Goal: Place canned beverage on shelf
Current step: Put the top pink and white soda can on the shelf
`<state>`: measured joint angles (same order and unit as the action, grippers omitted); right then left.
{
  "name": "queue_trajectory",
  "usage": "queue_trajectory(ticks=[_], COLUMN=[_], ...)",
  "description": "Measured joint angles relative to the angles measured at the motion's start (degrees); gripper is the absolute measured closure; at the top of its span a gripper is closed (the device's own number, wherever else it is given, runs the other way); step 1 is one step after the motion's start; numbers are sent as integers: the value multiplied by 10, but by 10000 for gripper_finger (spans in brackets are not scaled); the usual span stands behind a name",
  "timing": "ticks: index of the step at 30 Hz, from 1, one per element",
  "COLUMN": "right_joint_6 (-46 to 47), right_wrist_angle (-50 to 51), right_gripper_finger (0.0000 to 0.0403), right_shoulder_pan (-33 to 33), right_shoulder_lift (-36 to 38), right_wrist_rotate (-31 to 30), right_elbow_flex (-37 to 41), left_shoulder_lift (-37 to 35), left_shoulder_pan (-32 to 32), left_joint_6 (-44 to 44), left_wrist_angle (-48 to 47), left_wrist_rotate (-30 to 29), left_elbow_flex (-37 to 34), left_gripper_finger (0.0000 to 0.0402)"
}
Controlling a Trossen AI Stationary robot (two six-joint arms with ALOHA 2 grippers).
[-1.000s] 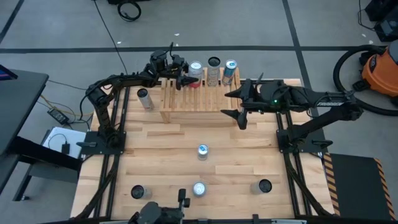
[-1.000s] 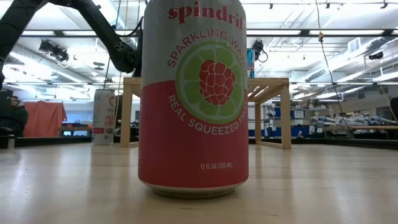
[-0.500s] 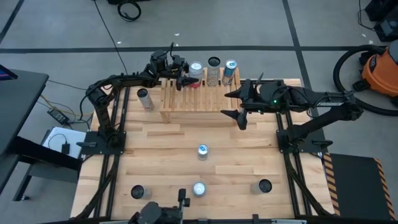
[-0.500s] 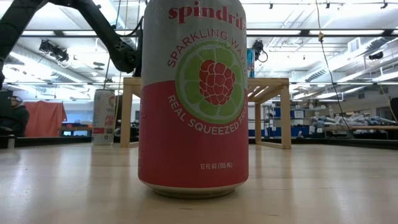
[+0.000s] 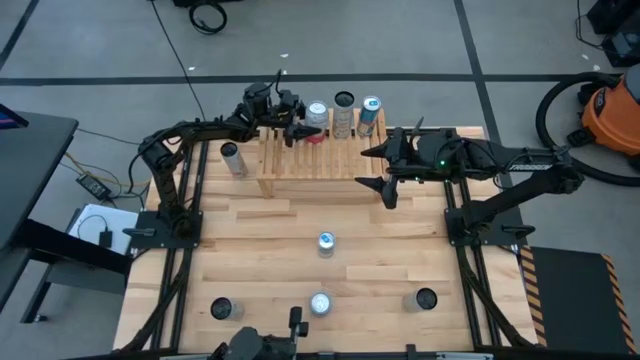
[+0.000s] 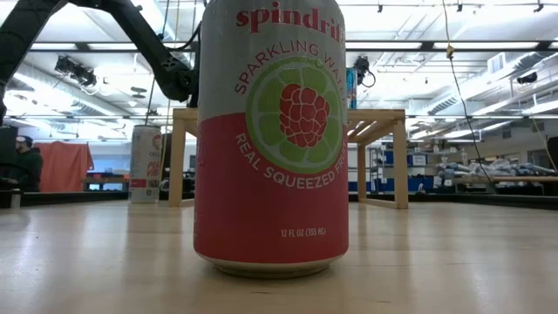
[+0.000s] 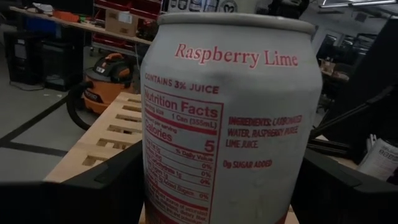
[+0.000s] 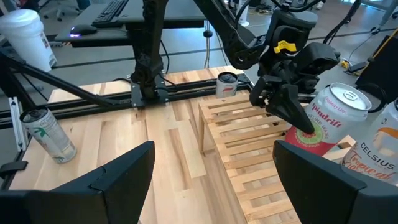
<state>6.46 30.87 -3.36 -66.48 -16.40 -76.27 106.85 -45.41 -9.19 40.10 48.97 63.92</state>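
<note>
Nothing has shifted: left end effector (image 5: 297, 130) pinches raspberry-lime can (image 7: 227, 118) on shelf (image 5: 330, 158); right end effector (image 8: 214, 171) spread, slats open beside it.

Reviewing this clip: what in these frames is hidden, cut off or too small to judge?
- Low view: the near pink can fills the middle, hiding most of the shelf behind it; its top is cut off by the edge.
- Left wrist view: the Raspberry Lime can's base is cut off; contact with the slats is unseen.
- High view: labels on the cans on the table are too small to read.
- Right gripper: open, empty, beside the shelf.
</note>
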Motion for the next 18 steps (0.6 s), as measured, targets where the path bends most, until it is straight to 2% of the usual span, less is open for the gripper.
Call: queue_trajectory(ticks=[6,12,18], right_joint_6=[9,13,13], right_wrist_angle=[0,0,0], right_gripper_finger=[66,66,66], right_shoulder_pan=[0,0,0], right_shoulder_lift=[0,0,0], right_wrist_rotate=[0,0,0], right_elbow_flex=[0,0,0], left_shoulder_lift=[0,0,0], left_shoulder_pan=[-5,-3,0], left_joint_6=[1,68,74], left_wrist_angle=[-1,-2,1], left_wrist_rotate=[3,3,0], left_elbow_flex=[0,0,0], left_gripper_finger=[86,86,86])
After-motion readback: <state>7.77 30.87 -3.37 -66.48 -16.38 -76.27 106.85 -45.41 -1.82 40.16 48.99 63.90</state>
